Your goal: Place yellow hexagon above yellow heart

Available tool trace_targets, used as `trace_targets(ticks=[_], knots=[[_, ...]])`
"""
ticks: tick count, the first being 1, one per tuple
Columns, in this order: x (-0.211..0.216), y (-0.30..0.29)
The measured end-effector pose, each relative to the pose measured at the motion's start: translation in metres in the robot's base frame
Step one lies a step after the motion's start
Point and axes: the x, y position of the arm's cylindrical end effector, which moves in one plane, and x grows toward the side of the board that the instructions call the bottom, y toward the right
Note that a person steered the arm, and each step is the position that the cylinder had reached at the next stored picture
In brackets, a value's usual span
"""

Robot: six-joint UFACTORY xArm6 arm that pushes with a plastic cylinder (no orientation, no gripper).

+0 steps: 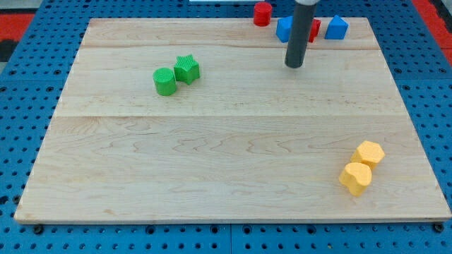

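The yellow hexagon (pixel 369 152) lies near the view's lower right, touching the yellow heart (pixel 355 178), which sits just below and to its left. My tip (pixel 294 65) rests on the board near the view's top, right of centre, far above both yellow blocks and just below the blue and red blocks at the top edge.
A green cylinder (pixel 164 82) and a green star (pixel 187 69) touch at the upper left. A red cylinder (pixel 263 13), a blue block (pixel 284 29), a red block (pixel 314 29) partly behind the rod, and a blue block (pixel 337 27) line the wooden board's (pixel 212 155) top edge.
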Motion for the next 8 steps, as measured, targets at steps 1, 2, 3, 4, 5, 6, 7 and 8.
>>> trace_targets(ticks=[1,2,3,4,5,6,7,8], knots=[[0.003,-0.003],[0.025,0.013],[0.067,0.070],[0.086,0.119],[0.167,0.128],[0.198,0.122],[0.196,0.051],[0.184,-0.012]])
